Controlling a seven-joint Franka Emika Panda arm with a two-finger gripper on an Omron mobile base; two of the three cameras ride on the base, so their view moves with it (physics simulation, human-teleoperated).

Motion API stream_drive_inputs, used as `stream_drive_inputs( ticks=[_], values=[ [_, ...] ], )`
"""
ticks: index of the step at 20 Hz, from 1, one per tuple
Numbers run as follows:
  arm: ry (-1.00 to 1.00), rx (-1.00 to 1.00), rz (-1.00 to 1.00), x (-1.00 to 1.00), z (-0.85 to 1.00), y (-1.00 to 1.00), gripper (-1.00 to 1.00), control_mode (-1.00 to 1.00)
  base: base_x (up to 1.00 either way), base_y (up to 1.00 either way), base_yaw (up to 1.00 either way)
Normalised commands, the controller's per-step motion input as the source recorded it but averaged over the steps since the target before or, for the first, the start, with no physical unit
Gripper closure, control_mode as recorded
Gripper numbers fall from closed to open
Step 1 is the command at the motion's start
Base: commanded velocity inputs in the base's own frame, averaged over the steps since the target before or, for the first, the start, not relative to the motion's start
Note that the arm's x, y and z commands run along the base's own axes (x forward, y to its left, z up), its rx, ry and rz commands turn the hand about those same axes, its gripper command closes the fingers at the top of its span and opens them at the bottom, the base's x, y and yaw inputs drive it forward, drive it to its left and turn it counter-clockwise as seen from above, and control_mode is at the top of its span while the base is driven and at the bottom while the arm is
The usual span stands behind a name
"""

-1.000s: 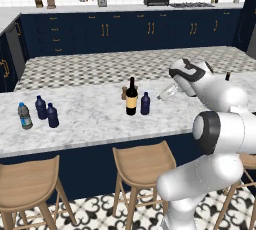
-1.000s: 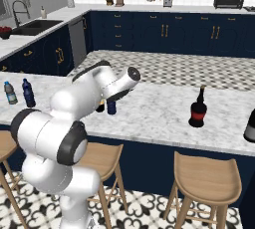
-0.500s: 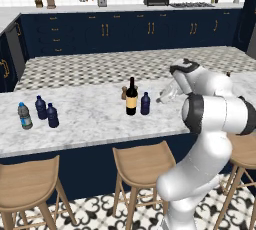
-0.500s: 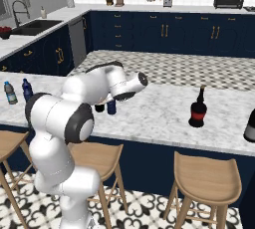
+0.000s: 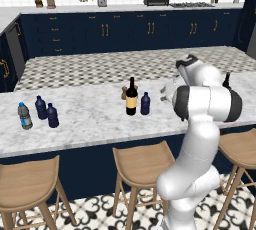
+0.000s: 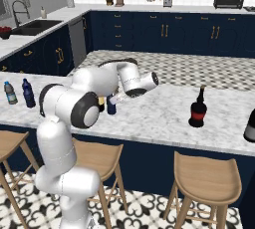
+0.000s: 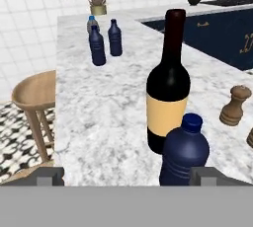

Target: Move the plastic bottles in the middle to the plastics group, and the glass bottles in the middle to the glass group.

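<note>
Arm folded sharply at elbow, forearm reaching low over the white marble surface (image 5: 90,119), wrist turned level toward the middle cluster. Tool (image 5: 163,93) spread wide, pinching nothing, positioned just right of the small stubby navy-blue plastic bottle (image 5: 145,103) without touching it; also seen beside that bottle from the right base camera (image 6: 115,99). In the hand camera, navy bottle (image 7: 185,151) nearest and off to the right, by the right fingertip, with the tall dark glass wine bottle with tan label (image 7: 168,85) upright directly behind it. Brown wooden shaker (image 7: 233,105) to the right. Plastics group, clear blue-capped water bottle (image 5: 23,116) plus two navy bottles (image 5: 46,111), standing well apart at the far left end. Squat dark red-labelled bottle (image 6: 198,108) upright toward the right end.

Compared with one second ago: elbow swung further over, tool lowered and brought closer to the navy bottle. Bottles unmoved.
</note>
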Motion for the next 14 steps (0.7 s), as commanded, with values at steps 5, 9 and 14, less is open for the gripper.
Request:
stream_drive_inputs(
  ticks=[5,9,14],
  values=[
    [-0.08,0.05,0.19,0.33,-0.16,0.00,-1.00,-1.00,0.00,0.00,0.00],
    [0.00,0.00,0.17,0.32,-0.38,0.00,-1.00,-1.00,0.00,0.00,0.00],
    [0.00,0.00,0.11,0.32,-0.27,-0.08,-1.00,-1.00,0.00,0.00,0.00]
  ],
)
